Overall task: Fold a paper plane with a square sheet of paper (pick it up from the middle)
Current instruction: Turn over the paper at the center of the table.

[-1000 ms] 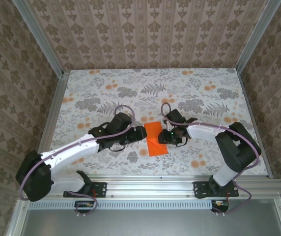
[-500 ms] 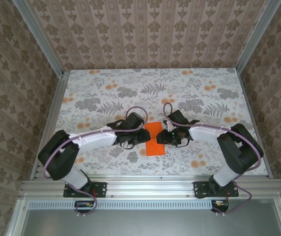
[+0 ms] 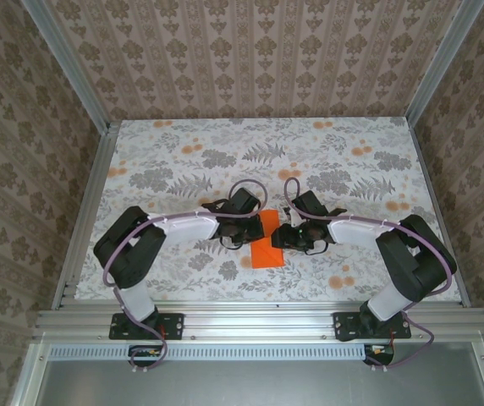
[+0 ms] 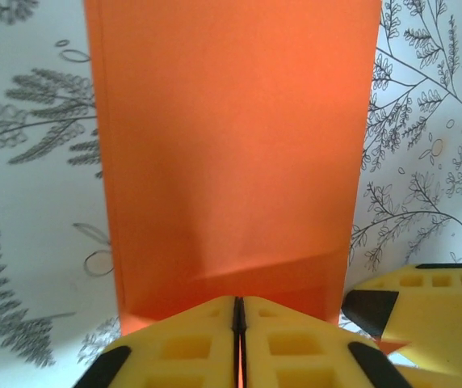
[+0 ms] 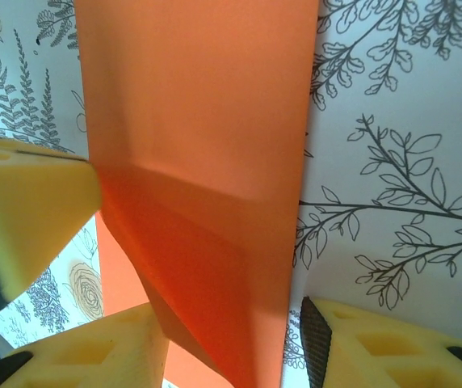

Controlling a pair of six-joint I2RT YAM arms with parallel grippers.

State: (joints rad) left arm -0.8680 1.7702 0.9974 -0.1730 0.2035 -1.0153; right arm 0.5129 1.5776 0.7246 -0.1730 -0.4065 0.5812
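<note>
- Since a second ago our left arm has swung in. Its left fingers point(image 4: 296, 343) are together on an edge of the square sheet of paper point(image 3: 267, 247), mid-surface point(image 3: 183, 152).
- Right fingers point(image 5: 376, 347) stand apart, astride it.
- We risk a skewed crease or a tear if either side tugs.

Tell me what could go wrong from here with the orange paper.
The left gripper looks shut on just the near edge of the orange paper, so a pull could slip it free or tear it. The right gripper stands open astride the raised part; closing there may press a crooked crease. The two grippers sit close together and might bump.
</note>
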